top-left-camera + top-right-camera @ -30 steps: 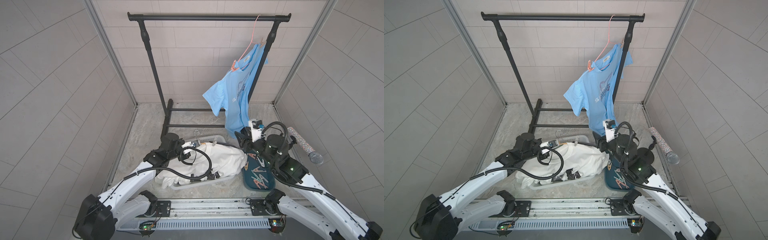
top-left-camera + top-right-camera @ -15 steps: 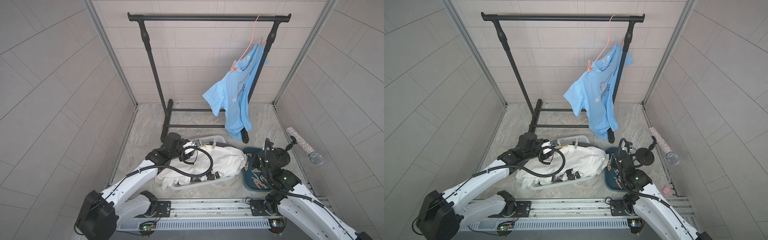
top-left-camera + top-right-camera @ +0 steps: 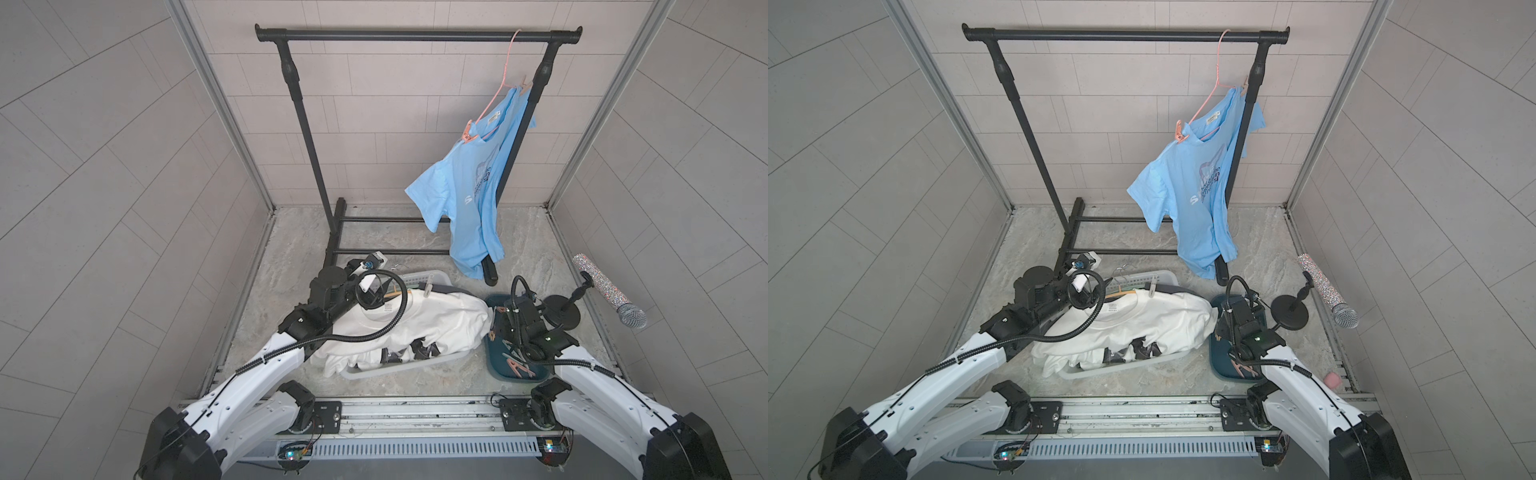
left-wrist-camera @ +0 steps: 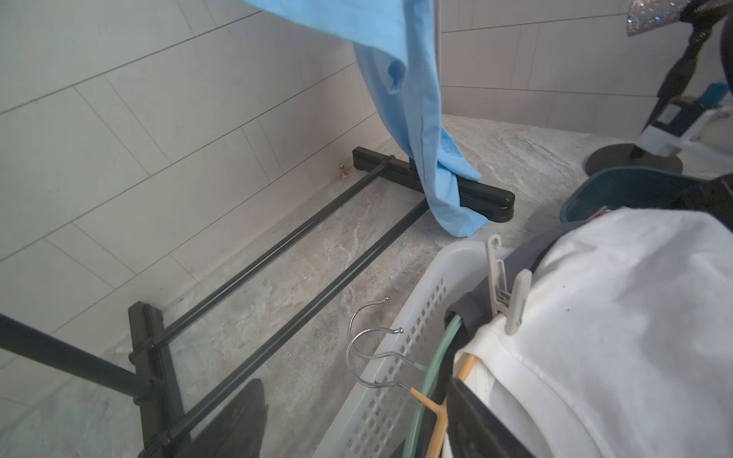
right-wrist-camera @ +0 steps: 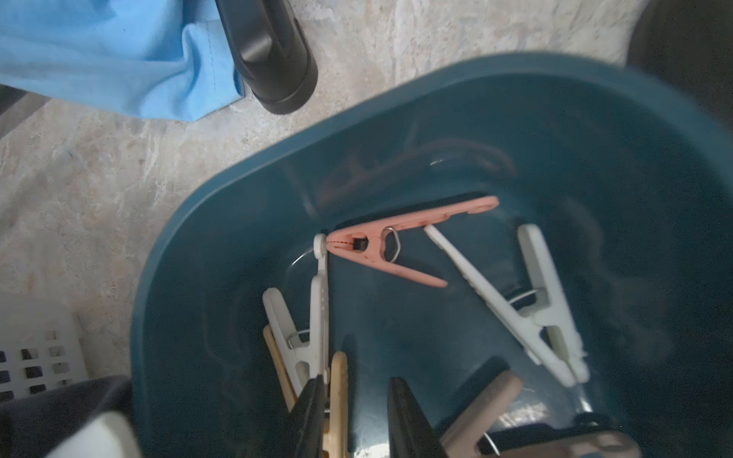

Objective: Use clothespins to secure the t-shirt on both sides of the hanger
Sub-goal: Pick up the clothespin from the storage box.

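Task judged part done. One pale clothespin (image 4: 509,293) was clipped on the white t-shirt (image 4: 614,317) at one shoulder, just ahead of the left gripper (image 4: 357,384). Its jaws stood released, wide apart and empty, straddling the basket (image 4: 396,357) rim and the hanger (image 4: 428,400) neck. No peg was visible on the other shoulder. The right gripper (image 5: 357,382) sat inside the teal bin (image 5: 166,277), jaws apart around a yellow clothespin (image 5: 339,396), not yet clamped. A pink clothespin (image 5: 396,242) lay ahead of them. Remaining: lift a peg and clip the bare shoulder.
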Robot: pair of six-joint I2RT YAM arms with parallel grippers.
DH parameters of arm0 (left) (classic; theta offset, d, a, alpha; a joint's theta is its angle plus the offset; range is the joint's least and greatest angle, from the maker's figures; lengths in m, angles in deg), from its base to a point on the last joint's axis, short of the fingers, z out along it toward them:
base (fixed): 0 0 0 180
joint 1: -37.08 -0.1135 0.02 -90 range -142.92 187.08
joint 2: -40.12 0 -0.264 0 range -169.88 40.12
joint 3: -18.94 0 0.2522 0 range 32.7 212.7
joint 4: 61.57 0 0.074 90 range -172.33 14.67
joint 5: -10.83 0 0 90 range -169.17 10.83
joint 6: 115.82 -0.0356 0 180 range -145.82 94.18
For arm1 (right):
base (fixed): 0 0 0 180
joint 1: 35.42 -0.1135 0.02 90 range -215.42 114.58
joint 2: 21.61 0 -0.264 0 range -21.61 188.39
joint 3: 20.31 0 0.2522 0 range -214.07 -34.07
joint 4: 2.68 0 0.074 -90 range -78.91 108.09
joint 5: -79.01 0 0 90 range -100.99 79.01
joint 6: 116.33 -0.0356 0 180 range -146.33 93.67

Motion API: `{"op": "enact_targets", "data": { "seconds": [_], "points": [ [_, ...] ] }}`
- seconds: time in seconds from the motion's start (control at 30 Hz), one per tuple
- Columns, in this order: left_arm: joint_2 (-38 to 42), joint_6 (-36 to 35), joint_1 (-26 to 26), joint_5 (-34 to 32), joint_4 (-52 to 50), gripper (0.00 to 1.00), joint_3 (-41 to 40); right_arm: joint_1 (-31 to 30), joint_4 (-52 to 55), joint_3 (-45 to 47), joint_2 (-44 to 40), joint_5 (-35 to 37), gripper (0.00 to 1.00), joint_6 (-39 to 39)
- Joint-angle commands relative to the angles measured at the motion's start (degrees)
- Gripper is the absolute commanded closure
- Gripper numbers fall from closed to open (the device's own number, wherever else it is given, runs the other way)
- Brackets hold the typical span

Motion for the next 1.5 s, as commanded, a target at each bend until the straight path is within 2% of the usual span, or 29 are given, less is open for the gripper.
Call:
{"op": "enact_targets", "data": {
  "seconds": [0.0,0.27,0.4,0.67,0.87,0.93,1.03,1.17,1.3,1.47],
  "points": [
    [-0.79,6.23,0.12,-2.11,1.39,0.25,1.76,0.1,-3.4,0.46,2.22,-1.37,0.72,-1.82],
    [-0.94,6.28,0.06,-2.3,1.31,0.25,1.52,0.29,-5.24,1.34,5.5,-0.38,0.73,-1.77],
    [-1.12,5.94,0.05,-2.78,1.27,0.25,1.35,0.3,-5.35,1.42,6.75,-0.13,0.79,-1.69],
    [-0.8,5.32,0.12,-3.89,1.8,0.25,1.01,0.3,-5.81,1.71,8.25,2.11,0.8,-0.44],
    [-0.29,5.32,0.1,-4.83,3.02,0.25,0.49,0.3,-5.91,1.45,8.34,2.22,0.95,-0.19],
    [0.24,5.32,0.05,-5.92,4.27,0.25,-0.05,0.3,-5.65,1.43,7.0,1.54,1.0,-0.27],
    [1.36,5.41,0.09,-6.92,6.68,0.25,-1.04,0.3,-3.98,0.9,2.76,0.86,1.0,0.19],
    [2.88,5.91,0.11,-6.41,9.81,0.25,-2.44,0.3,4.23,-3.21,-5.08,3.27,1.0,2.1],
    [4.58,6.5,0.07,-1.87,14.59,0.25,-4.0,0.3,8.45,-8.86,-12.25,2.74,1.0,5.45],
    [4.8,8.91,0.05,7.9,21.58,0.25,-6.3,0.3,3.96,-15.05,-16.95,0.34,1.0,5.43]
  ]
}}
